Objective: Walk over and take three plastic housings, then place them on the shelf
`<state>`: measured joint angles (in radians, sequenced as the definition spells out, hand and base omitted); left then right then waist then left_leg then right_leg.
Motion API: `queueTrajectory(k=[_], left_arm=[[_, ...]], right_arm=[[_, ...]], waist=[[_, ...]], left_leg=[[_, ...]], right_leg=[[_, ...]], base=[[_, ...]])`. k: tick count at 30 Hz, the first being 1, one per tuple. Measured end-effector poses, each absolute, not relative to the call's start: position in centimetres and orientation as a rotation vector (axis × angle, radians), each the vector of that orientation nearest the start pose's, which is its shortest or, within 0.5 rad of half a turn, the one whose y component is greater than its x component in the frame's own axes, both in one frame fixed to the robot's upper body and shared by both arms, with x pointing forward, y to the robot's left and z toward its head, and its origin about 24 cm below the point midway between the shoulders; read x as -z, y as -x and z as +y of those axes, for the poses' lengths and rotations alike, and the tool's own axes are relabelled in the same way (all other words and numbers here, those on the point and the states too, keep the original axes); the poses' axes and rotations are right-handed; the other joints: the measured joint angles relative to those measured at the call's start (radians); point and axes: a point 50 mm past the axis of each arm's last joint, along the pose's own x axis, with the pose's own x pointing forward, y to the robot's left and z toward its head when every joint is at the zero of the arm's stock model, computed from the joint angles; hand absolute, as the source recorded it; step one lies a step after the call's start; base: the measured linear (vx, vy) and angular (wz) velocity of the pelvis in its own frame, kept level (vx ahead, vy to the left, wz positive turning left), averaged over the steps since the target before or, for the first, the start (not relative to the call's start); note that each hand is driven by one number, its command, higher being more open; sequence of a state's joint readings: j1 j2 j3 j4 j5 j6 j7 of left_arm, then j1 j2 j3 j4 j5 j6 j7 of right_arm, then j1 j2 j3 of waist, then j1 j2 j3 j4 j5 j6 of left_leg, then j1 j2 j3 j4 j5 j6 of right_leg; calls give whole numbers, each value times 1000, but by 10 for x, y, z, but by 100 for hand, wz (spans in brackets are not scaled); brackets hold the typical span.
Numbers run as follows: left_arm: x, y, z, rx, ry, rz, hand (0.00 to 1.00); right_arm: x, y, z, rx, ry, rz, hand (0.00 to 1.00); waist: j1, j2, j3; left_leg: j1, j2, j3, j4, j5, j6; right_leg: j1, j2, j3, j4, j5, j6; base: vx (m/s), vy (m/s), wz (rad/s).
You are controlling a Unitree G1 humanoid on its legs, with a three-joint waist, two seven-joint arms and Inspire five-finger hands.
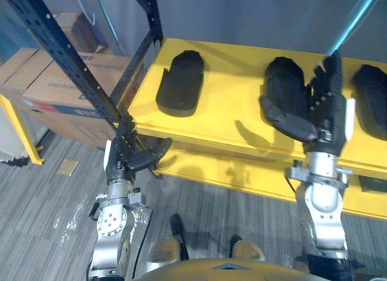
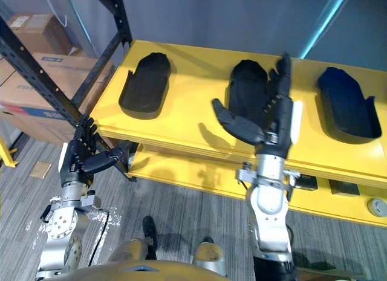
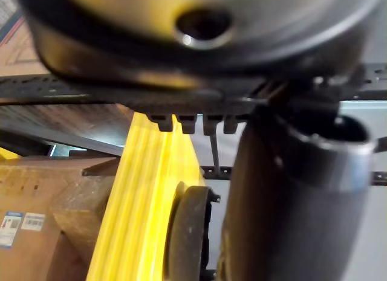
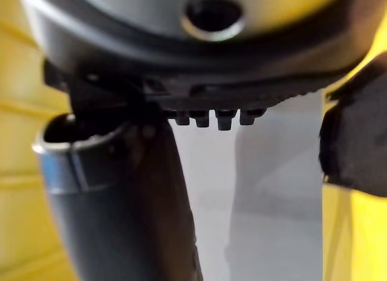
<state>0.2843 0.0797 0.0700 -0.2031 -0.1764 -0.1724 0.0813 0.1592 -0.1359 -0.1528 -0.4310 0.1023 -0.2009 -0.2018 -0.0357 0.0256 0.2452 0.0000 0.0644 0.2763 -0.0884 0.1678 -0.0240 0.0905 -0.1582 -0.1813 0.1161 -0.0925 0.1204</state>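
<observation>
Three black plastic housings lie in a row on the yellow shelf [image 1: 236, 121]: the left housing [image 1: 180, 83], the middle housing [image 1: 286, 87] and the right housing [image 1: 372, 100]. My right hand [image 1: 329, 115] stands open in front of the middle housing, fingers straight up and thumb stretched out to the left across the housing's near end. It holds nothing. That housing's black edge [image 4: 357, 136] shows past the thumb in the right wrist view. My left hand [image 1: 121, 157] is open and empty, low by the shelf's front left corner.
A black rack upright [image 1: 66, 57] slants down at the shelf's left corner. Cardboard boxes [image 1: 54, 81] are stacked on the floor to the left. A lower yellow shelf [image 2: 199, 172] juts out below, with small parts [image 2: 341, 187] at its right end.
</observation>
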Motion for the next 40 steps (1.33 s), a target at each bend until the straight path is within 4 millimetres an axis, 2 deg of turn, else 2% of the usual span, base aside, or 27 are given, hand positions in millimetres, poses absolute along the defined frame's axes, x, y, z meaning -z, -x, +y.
queueTrajectory(k=[2, 5, 8, 10, 13, 14, 16, 19, 23, 25, 27, 30, 33, 34, 37, 40], left_arm=[[-45, -191, 201, -229, 69, -102, 100], [-39, -183, 204, -253, 61, -68, 100], [-35, -176, 208, -347, 54, -56, 100], [-31, -167, 214, -435, 36, -42, 100], [-14, -150, 223, -586, -27, 13, 100], [-9, -146, 224, -615, -25, 31, 100], [11, -125, 225, -744, -24, 106, 100], [32, -103, 224, -921, -88, 168, 100], [42, -83, 230, -1033, -141, 195, 100], [60, -72, 231, -1002, -159, 300, 100], [77, -62, 225, -961, -154, 404, 100], [107, -49, 217, -872, -67, 598, 100], [132, -34, 212, -807, 94, 779, 100], [140, -30, 213, -791, 211, 836, 100], [155, -28, 213, -654, 418, 964, 100], [159, -35, 212, -534, 494, 1017, 100]], right_arm=[[-124, -191, -226, 391, 60, -480, 100], [-117, -175, -237, 464, 106, -471, 100], [-104, -155, -247, 588, 172, -420, 100], [-83, -143, -256, 680, 178, -330, 100], [-26, -111, -268, 869, 156, -51, 100], [-15, -105, -268, 894, 154, 4, 100], [25, -75, -263, 954, 137, 222, 100], [64, -41, -253, 1004, 132, 454, 100], [84, -22, -246, 1031, 92, 585, 100], [100, -13, -242, 1029, 37, 681, 100], [115, -2, -235, 996, -33, 784, 100], [139, 7, -221, 925, -223, 947, 100], [152, 6, -212, 858, -358, 1008, 100], [156, 5, -210, 831, -405, 1033, 100], [160, -11, -213, 804, -492, 1031, 100], [161, -30, -220, 795, -529, 1013, 100]], waist=[[-4, 1, -2], [-31, 2, -24], [-49, -4, -41], [-54, -12, -50], [-55, -17, -61], [-55, -16, -63], [-56, -10, -76], [-55, -11, -99], [-45, -18, -114], [-28, -31, -118], [-19, -29, -128], [-14, -43, -138], [2, -36, -135], [3, -29, -135], [4, -27, -132], [3, -26, -122]], left_leg=[[7, 4, 13, 0, -3, -4], [7, 8, 30, 0, -8, -6], [5, 15, 43, 0, -10, -8], [3, 20, 56, 0, -13, -13], [4, 26, 64, -1, -19, -18], [5, 30, 67, -1, -20, -19], [9, 33, 81, 0, -24, -20], [12, 36, 79, 0, -28, -24], [28, 37, 76, 0, -37, -18], [59, 33, 79, -1, -37, -17], [64, 28, 75, -1, -37, -17], [58, 17, 77, -1, -37, -17], [63, 13, 83, -1, -36, -15], [64, 10, 82, -1, -36, -15], [70, -3, 81, -2, -38, -11], [89, -10, 83, -2, -43, -3]], right_leg=[[0, 4, 16, -5, 3, -4], [-4, 7, 30, -22, 12, -5], [-10, 12, 44, -32, 18, -6], [-19, 17, 56, -32, 19, -8], [-23, 20, 63, -33, 16, -12], [-23, 21, 65, -32, 16, -12], [-22, 20, 66, -31, 19, -6], [-6, 20, 54, -32, 19, -5], [20, 14, 40, -34, 17, -5], [39, 8, 33, -25, -2, -15], [46, 6, 19, -10, -19, -9], [53, -7, -5, -13, -22, -11], [63, -9, -4, -21, -22, -12], [70, -12, -3, -33, -23, -14], [74, -14, 29, -38, -27, -21], [100, -15, 52, -64, -29, -26]], base=[[-4, 5, -23], [21, 8, -17], [32, -4, -14], [37, -8, -18], [35, -17, -7], [48, -21, -10], [63, -20, -10], [66, -15, 5], [-2, 12, 6], [-46, 24, 4], [-47, 5, 16], [-31, 41, 26], [-3, 51, 2], [16, 36, 6], [22, 63, -1], [22, 61, -10]])
